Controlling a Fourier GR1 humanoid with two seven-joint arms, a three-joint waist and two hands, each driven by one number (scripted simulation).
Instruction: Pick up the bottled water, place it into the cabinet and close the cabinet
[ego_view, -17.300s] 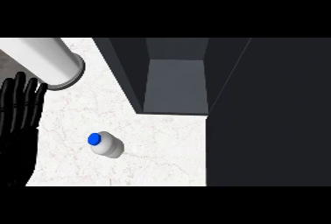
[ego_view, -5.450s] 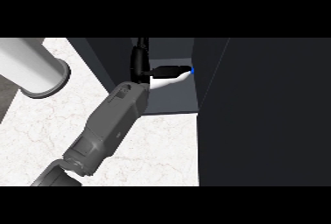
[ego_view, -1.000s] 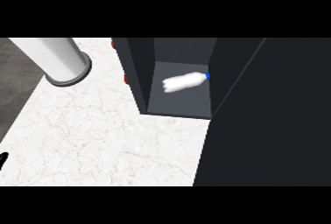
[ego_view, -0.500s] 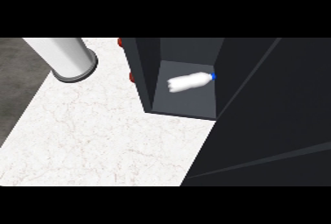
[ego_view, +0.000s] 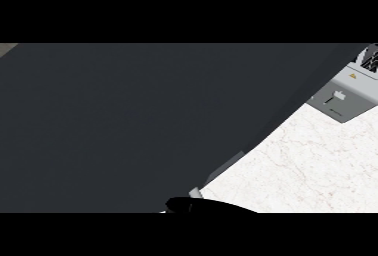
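Cabinet door (ego_view: 148, 120) plain dark grey, no pattern; worktop (ego_view: 310, 165) white marble with faint brownish veins; toaster (ego_view: 341, 94) light grey with a small yellow mark.

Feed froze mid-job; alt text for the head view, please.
A dark grey cabinet panel fills most of the view; the bottled water is not in sight. White marbled counter shows at lower right, a grey appliance at the top right corner, and an unclear black shape at the bottom edge.
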